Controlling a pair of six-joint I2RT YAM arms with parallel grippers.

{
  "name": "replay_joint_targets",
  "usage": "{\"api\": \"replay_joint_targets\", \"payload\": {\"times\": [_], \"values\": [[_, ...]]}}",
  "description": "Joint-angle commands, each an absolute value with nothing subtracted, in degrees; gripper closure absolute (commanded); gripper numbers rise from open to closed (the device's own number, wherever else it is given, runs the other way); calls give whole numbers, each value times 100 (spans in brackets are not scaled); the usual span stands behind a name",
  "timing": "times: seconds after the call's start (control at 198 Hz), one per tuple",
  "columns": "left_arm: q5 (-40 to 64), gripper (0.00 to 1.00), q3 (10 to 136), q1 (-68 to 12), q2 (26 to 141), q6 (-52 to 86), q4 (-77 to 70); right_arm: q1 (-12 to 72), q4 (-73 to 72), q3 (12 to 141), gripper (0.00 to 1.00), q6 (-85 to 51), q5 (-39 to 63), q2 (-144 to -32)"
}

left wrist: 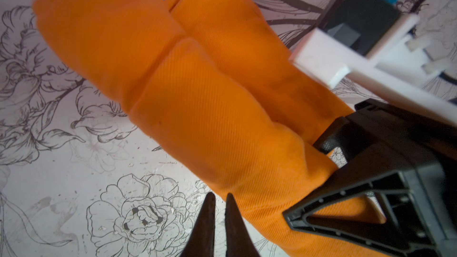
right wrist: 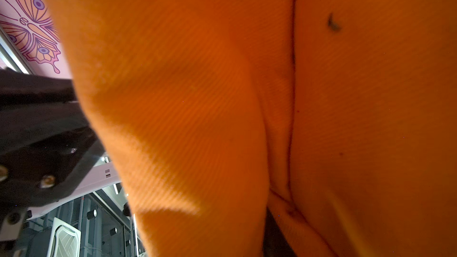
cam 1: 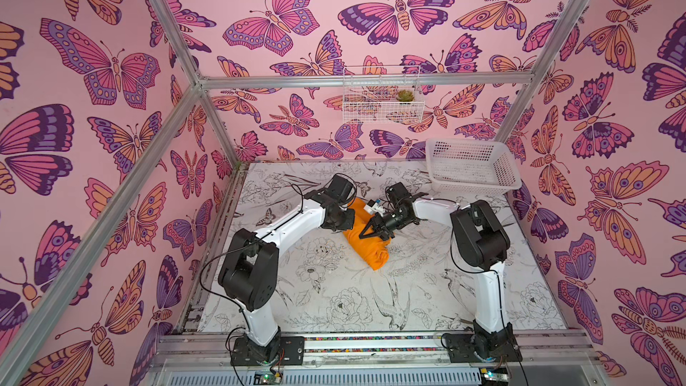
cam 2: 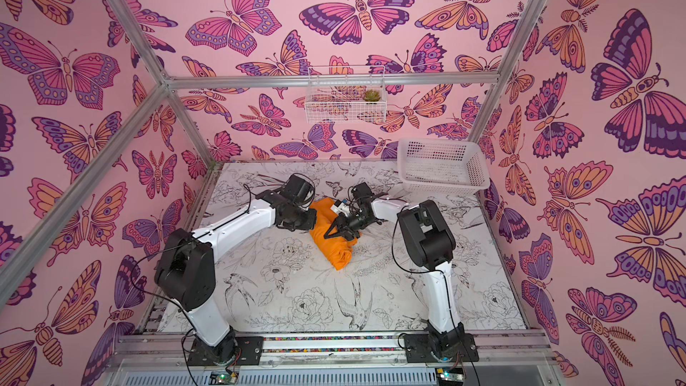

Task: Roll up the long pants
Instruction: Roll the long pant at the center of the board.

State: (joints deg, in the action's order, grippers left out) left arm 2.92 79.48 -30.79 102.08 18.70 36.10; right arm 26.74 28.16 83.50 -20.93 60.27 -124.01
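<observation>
Two arms met over the long pants [cam 1: 365,250] [cam 2: 334,254], which lay as a thick orange roll on the tabletop [cam 1: 334,291]. The roll sat near the tabletop's middle, somewhat toward the far edge, and slanted from far left to near right in both top views.

The left arm [cam 1: 293,224] rose from its base at the near left edge to a raised elbow. Its white forearm ran toward the far centre, and the wrist bent downward at the far end of the roll. In the left wrist view, the left end effector [left wrist: 220,201] pointed at the tabletop just beside the edge of the roll. Its fingers were pressed nearly together with nothing between them.

The right arm [cam 1: 479,232] stood likewise on the near right, elbow raised, forearm running leftward. The right end effector [cam 1: 367,232] [left wrist: 304,179] lay low across the middle of the roll, pinching a fold of the long pants [left wrist: 197,95]: one finger tucked into the fold, the other over the cloth. Orange cloth [right wrist: 247,95] filled most of the right wrist view.

One white basket [cam 1: 434,165] stood at the far right corner, well apart.
</observation>
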Motion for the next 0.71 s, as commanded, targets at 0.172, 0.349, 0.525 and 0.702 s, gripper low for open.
{"api": "replay_joint_targets", "payload": {"times": [0.172, 0.349, 0.525, 0.702], "values": [[201, 87, 8589, -3094, 10994, 1532, 3456, 2510, 3312, 8390, 86, -2091, 4667, -13060], [527, 87, 8774, -2989, 11655, 1568, 3480, 2416, 3322, 8411, 86, -2116, 4667, -13103], [638, 88, 8902, -2911, 12271, 1575, 3480, 2395, 3558, 8508, 84, -2022, 4419, -13161], [733, 89, 8868, -2826, 12556, 1635, 3480, 2386, 3937, 8688, 77, -1845, 3997, -13171]]}}
